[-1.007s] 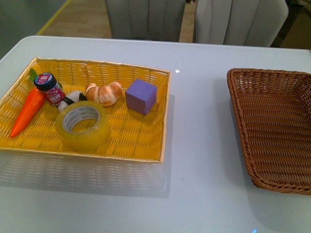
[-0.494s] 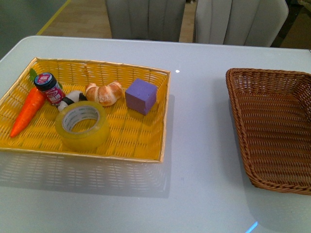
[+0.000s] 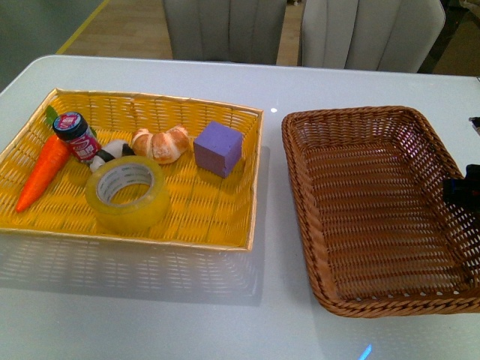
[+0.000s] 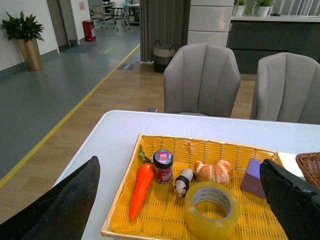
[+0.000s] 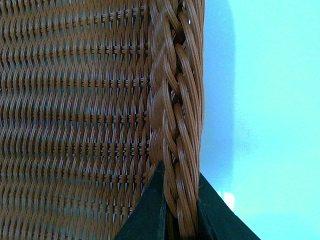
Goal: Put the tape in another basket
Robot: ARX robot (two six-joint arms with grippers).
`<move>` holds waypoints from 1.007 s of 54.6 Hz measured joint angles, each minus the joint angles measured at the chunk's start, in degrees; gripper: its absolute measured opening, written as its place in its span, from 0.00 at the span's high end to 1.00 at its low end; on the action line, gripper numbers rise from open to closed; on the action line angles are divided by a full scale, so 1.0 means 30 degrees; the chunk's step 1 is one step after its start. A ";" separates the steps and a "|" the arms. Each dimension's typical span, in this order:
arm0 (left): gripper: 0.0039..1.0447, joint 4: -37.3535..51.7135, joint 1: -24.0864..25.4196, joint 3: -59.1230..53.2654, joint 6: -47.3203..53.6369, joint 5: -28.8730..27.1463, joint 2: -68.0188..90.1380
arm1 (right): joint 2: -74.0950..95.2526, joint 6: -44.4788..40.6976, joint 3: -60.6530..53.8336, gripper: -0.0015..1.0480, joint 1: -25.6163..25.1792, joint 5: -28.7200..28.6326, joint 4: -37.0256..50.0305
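The tape (image 3: 126, 193), a wide yellowish roll with a white core, lies in the yellow tray (image 3: 225, 217) at its front middle. It also shows in the left wrist view (image 4: 212, 210). The dark brown wicker basket (image 3: 330, 285) stands empty on the table right of the yellow tray. My right gripper (image 3: 463, 191) is shut on the basket's right rim (image 5: 177, 125), one jaw inside and one outside. My left gripper (image 4: 182, 200) is open and empty, held high above and before the yellow tray, out of the front view.
In the yellow tray lie a carrot (image 3: 43, 172), a small jar (image 3: 76, 136), a panda figure (image 3: 111, 152), a bread roll (image 3: 160, 143) and a purple cube (image 3: 218, 148). Two grey chairs (image 3: 225, 26) stand behind the white table (image 3: 225, 315).
The brown basket has slid left across the table toward the yellow tray, pulled by my right gripper, which has now come into the front view at the right edge.
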 joint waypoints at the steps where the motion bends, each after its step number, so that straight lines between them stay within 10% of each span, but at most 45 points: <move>1: 0.08 0.0000 0.0000 0.0000 0.0000 0.0000 0.0000 | 0.0000 0.0182 -0.0058 0.95 0.0153 0.0080 0.0022; 36: 0.08 0.0000 0.0000 0.0000 0.0000 0.0000 0.0000 | -0.0299 0.5989 -0.0714 0.95 0.2987 0.1617 -0.0386; 55: 0.08 0.0000 0.0000 0.0000 -0.0007 0.0000 0.0000 | -0.1792 0.4911 -0.1967 0.42 0.2543 0.2040 0.1049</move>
